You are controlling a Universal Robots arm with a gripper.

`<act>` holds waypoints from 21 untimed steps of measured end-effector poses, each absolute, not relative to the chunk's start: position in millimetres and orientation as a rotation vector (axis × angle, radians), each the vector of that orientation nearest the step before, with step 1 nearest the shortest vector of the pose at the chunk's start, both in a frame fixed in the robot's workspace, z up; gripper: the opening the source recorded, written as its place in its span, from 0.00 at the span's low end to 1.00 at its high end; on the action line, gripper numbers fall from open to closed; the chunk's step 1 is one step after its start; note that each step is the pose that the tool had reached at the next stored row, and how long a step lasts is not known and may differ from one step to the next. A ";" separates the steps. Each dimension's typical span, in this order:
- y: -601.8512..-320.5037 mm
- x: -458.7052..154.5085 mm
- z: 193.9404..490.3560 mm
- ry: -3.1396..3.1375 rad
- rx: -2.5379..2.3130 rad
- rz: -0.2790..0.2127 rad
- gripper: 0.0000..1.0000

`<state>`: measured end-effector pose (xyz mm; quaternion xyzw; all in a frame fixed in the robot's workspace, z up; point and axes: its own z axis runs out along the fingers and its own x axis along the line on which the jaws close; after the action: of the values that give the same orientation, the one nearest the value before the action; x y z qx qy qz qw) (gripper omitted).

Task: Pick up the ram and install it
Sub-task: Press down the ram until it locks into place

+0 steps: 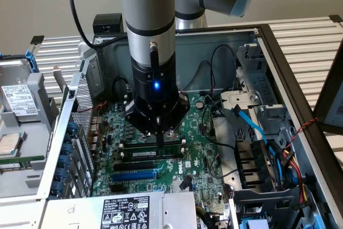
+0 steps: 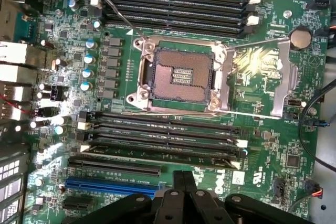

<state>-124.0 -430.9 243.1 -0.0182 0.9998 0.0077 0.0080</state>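
Black pincer (image 1: 161,142): clenched, fingers pressed together with nothing between them, pointing straight down at the motherboard. The closed tips probably serve as a single narrow pusher.
Ram (image 1: 150,154): directly under the fingertips, standing along a slot with its white label facing sideways. It looks already set into the slot. I cannot tell whether the tips touch its top edge.
Black slots (image 2: 157,127): just beyond the ram and parallel to it, empty, which leaves room for the fingers to come down.
Blue slot (image 2: 113,186): just behind the pincer on the other side, unused.
Processor socket (image 2: 178,74): farther ahead, open and bare.
Far slot bank (image 2: 173,9): beyond the socket, empty.
Blue cable (image 1: 252,124): well off to the side, out of the way of the work.
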 end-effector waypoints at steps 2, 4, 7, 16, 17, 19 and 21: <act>-430.9 -124.0 243.2 3.125 -0.016 0.026 0.11; -431.0 -124.0 243.2 3.125 0.025 0.028 0.11; -431.0 -124.0 243.2 3.123 0.087 0.032 0.11; -431.0 -124.0 243.2 3.120 0.164 0.040 0.11; -430.7 -124.2 243.2 3.120 0.168 0.040 0.11; -429.8 -125.8 243.2 3.119 0.174 0.040 0.11; -429.2 -126.7 243.1 3.118 0.180 0.040 0.11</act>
<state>-126.7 -429.2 243.1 0.0577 0.9982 0.0129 0.0093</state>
